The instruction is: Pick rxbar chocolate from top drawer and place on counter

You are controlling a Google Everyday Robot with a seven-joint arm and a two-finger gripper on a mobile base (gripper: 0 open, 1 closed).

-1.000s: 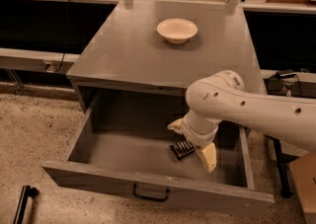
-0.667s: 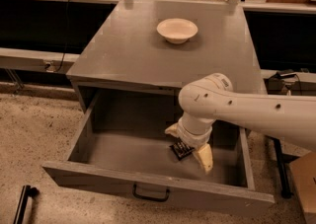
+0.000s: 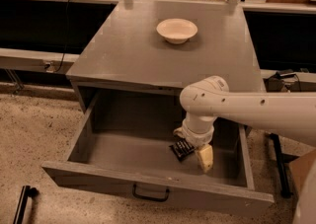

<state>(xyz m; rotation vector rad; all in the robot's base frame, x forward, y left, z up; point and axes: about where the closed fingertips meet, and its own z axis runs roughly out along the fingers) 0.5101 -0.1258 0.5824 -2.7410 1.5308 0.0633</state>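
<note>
The top drawer (image 3: 123, 181) stands pulled open below the counter (image 3: 148, 55), its dark bar handle on the front panel. The rxbar chocolate (image 3: 180, 149), black with white lettering, lies on the drawer floor right of the middle. My gripper (image 3: 191, 146) hangs from the white arm inside the drawer, right over the bar. One cream fingertip (image 3: 204, 158) shows to the bar's right and another to its upper left, so the fingers straddle the bar and are spread.
A white bowl (image 3: 177, 30) sits at the back of the counter. Dark shelving runs along both sides of the cabinet. A black stand leg (image 3: 276, 164) is to the drawer's right, and a dark object (image 3: 22, 203) lies on the speckled floor at the lower left.
The arm has shifted slightly left over the drawer and the gripper has settled lower around the bar. The bar has not moved.
</note>
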